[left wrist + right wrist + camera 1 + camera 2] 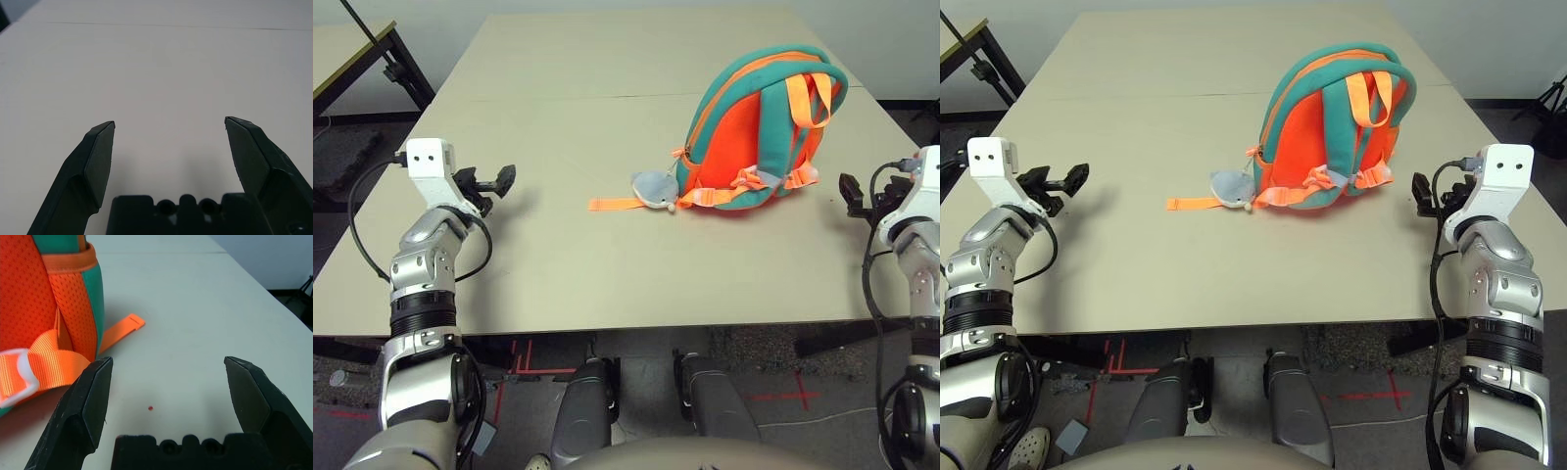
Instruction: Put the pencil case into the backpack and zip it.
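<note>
The orange backpack [756,132] with teal trim stands upright on the table right of centre, straps facing me, a grey plush charm [653,189] and a loose orange strap at its near left corner. The pencil case is out of view. My left gripper [499,179] hovers open over the table's left side, well away from the backpack, nothing between its fingers [100,156]. My right gripper [851,190] stands open just right of the backpack, empty; in the right wrist view the backpack's [44,308] strap and buckle sit close to one of its fingers [93,396].
The beige table [568,108] stretches wide around the backpack, with a seam across its middle. A second table with a black frame [372,59] stands beyond the far left corner. The floor below the near edge carries red tape marks.
</note>
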{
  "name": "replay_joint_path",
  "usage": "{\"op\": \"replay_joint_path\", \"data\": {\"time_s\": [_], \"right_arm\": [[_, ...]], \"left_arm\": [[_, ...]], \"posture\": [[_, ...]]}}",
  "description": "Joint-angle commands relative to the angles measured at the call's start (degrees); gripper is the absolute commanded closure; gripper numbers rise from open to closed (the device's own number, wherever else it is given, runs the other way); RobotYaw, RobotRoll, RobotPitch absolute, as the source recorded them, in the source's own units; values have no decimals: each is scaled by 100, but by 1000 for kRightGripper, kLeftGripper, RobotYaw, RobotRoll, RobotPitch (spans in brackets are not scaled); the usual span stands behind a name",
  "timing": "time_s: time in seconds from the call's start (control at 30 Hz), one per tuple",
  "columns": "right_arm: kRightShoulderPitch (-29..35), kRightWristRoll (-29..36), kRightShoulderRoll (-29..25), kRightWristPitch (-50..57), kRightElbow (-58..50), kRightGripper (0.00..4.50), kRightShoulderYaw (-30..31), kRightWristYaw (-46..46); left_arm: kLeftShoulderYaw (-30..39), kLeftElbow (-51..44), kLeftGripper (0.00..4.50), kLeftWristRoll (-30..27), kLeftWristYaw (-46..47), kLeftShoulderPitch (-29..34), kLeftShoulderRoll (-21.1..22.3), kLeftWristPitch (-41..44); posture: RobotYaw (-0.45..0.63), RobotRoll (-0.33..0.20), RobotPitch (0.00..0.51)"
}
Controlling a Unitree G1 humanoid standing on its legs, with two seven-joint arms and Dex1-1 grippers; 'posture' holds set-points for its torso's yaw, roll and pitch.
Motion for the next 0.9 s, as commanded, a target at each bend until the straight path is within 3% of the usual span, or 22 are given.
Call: {"op": "replay_joint_path", "data": {"time_s": [0.03, 0.9], "right_arm": [[-40, -36, 44, -176, 155, 12, -23, -20], [-45, -52, 68, -401, 299, 12, 29, -12]], "left_arm": [[74, 339, 0, 72, 94, -78, 104, -298], [62, 1524, 0, 48, 224, -288, 211, -1177]], "posture": [[-146, 0, 139], [-152, 0, 149]]}}
